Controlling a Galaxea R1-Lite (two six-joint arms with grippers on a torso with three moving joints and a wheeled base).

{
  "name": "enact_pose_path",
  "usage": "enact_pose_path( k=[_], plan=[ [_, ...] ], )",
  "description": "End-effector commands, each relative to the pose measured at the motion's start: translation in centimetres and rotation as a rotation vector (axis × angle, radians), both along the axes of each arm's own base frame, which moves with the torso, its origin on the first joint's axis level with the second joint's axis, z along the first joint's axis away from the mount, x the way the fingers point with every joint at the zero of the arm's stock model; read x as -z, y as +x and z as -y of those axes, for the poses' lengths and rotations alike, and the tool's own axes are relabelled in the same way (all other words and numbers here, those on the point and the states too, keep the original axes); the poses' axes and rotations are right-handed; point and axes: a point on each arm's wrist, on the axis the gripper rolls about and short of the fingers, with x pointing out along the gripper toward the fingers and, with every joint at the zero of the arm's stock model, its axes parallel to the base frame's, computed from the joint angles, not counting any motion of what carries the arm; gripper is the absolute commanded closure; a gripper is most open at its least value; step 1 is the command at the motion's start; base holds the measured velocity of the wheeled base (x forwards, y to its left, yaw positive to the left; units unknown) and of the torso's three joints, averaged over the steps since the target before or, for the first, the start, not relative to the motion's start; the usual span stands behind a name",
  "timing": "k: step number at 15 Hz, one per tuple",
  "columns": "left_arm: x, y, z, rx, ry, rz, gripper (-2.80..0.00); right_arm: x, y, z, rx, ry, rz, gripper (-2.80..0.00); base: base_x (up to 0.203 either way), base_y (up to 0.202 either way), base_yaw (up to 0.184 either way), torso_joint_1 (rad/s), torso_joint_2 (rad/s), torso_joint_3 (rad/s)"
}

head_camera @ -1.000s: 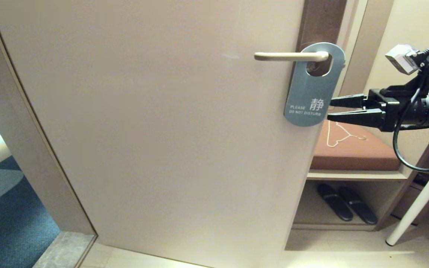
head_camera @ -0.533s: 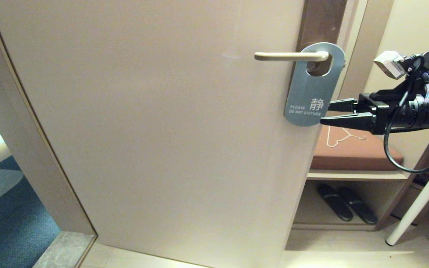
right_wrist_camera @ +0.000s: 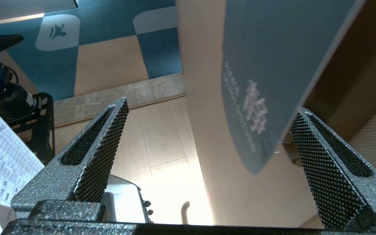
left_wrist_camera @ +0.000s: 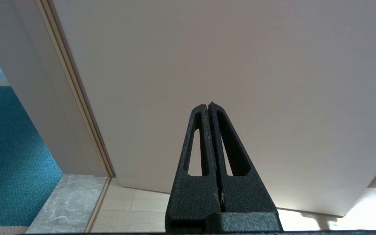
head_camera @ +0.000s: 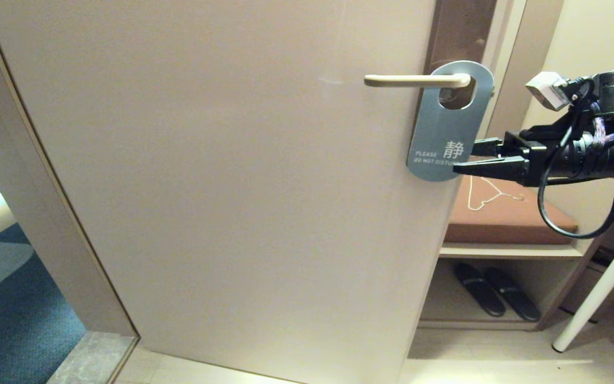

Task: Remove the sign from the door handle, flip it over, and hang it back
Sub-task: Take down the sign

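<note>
The blue-grey sign [head_camera: 448, 128] hangs on the door handle [head_camera: 416, 80]; the right gripper [head_camera: 464, 156] straddles its lower right edge, jaws wide apart. The left gripper [left_wrist_camera: 209, 106] is closed, parked.

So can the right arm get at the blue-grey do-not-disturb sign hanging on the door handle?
Probably yes. The open right gripper already straddles the lower edge of the blue-grey sign, one finger on each side, and nothing stands between them.
</note>
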Motion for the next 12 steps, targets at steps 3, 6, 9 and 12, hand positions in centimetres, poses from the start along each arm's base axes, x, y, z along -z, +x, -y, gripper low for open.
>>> enact_pose_path(
  k=[3, 6, 9, 12],
  plan=[
    [0.0, 0.0, 0.0, 0.000, 0.000, -0.001, 0.00, 0.8, 1.0, -0.1, -0.026, 0.013, -0.015, -2.80, 0.000, 0.000, 0.000, 0.000, 0.00, 0.000],
    [0.0, 0.0, 0.0, 0.000, 0.000, -0.001, 0.00, 0.7, 1.2, -0.4, -0.054, 0.024, -0.013, -2.80, 0.000, 0.000, 0.000, 0.000, 0.00, 0.000],
    [0.0, 0.0, 0.0, 0.000, 0.000, -0.001, 0.00, 0.6, 1.1, -0.7, -0.065, 0.025, -0.010, -2.80, 0.000, 0.000, 0.000, 0.000, 0.00, 0.000],
    [0.0, 0.0, 0.0, 0.000, 0.000, -0.001, 0.00, 0.5, 1.1, -1.3, -0.083, 0.026, -0.007, -2.80, 0.000, 0.000, 0.000, 0.000, 0.00, 0.000]
  ],
)
